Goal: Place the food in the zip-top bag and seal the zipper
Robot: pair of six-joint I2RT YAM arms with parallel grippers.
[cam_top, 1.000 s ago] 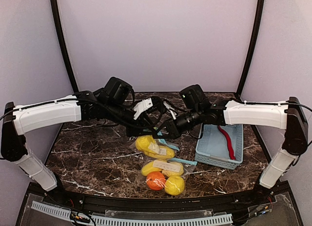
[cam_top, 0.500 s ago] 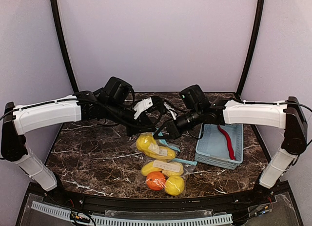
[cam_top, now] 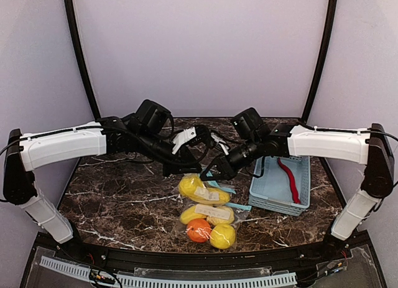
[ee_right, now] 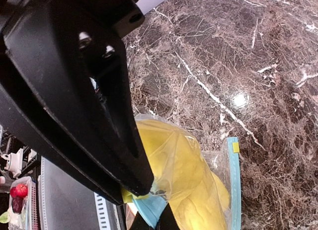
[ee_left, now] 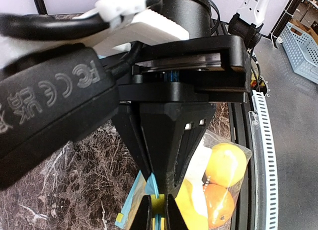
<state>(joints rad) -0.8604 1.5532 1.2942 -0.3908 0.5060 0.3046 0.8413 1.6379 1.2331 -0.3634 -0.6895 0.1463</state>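
The clear zip-top bag (cam_top: 207, 208) lies at the table's middle and holds several yellow fruits (cam_top: 198, 188), with a round orange (cam_top: 198, 229) in a second bag nearer the front. Both grippers meet at its far end, where the blue zipper strip (cam_top: 214, 179) is lifted. My left gripper (ee_left: 158, 212) is shut on that blue strip (ee_left: 155, 192), with a yellow fruit (ee_left: 227, 163) and the orange (ee_left: 218, 205) beyond. Pinching the same blue edge (ee_right: 149, 210) from the other side, my right gripper (ee_right: 154, 205) is shut beside bagged yellow food (ee_right: 191, 175). A slim red chili (cam_top: 288, 179) lies in the basket, outside the bag.
The pale blue slatted basket (cam_top: 268, 198) stands right of the bag, under the right arm's forearm. Black frame posts rise at the back corners. A slotted rail (cam_top: 168, 278) runs along the near edge. Dark marble shows left of the bag.
My left gripper has closed on the bag's zipper strip. Both grippers have shifted slightly to the right, and the bag has moved with them.
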